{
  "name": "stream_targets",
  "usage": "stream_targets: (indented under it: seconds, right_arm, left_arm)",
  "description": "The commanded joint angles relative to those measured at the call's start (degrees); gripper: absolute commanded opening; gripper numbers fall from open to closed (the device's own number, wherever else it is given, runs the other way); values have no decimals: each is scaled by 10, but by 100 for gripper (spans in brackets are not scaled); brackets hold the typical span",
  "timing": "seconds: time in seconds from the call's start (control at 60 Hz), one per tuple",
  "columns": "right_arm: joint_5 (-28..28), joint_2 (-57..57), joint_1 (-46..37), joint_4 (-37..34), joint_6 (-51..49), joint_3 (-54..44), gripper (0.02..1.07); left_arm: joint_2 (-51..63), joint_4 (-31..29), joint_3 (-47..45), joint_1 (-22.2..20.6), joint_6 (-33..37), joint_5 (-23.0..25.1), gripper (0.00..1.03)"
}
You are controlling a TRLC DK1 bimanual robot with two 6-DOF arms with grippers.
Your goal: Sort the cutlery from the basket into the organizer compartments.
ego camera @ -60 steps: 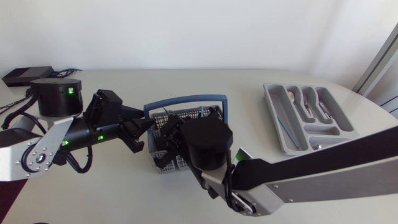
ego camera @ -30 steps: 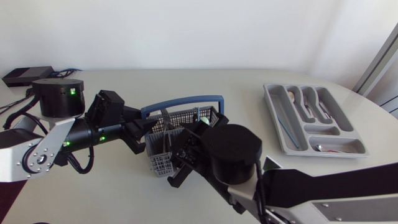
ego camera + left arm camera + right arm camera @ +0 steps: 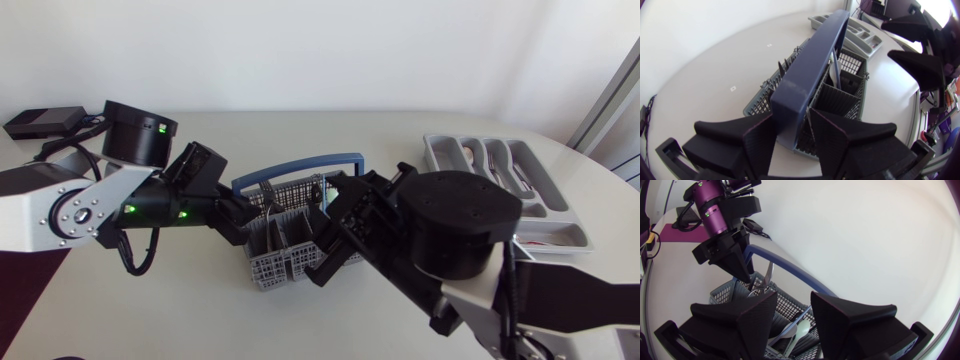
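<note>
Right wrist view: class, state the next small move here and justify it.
Likely lower the right jaws, open above the basket, around the pale spoon beneath them; the left jaws already clamp the handle, steadying it.

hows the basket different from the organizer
The basket has open mesh walls and a blue handle; the organizer is a solid, shallow tray with no handle. Cutlery stands on end in the basket but lies flat in the organizer. Both are grey and divided into compartments.
</note>
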Motion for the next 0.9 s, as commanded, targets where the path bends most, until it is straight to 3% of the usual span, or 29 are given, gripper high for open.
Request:
stream_targets:
  seconds: [0.0, 0.067, 0.117, 0.433, 0.617, 0.75, 0.883]
  right_arm:
    - [-7, -30, -12, -15, 19, -21, 53]
    - [-9, -50, -14, -21, 20, -29, 53]
    - [-11, -64, -17, -26, 20, -36, 53]
    - [-27, -143, -48, -67, 20, -66, 53]
    - [-39, -177, -67, -94, 18, -75, 54]
    - [-39, -187, -67, -104, 16, -79, 54]
    - [-40, -190, -73, -110, 14, -78, 54]
  left_arm:
    - [10, -28, 29, -40, -32, -35, 42]
    - [13, -32, 33, -61, -34, -85, 42]
    - [13, -32, 37, -60, -34, -96, 42]
    - [-34, -41, 35, -24, -10, -98, 42]
    - [-116, -78, 10, -23, 6, -98, 44]
    - [-186, -142, 13, -25, 6, -98, 44]
    - [-225, -195, 11, -60, 7, -98, 44]
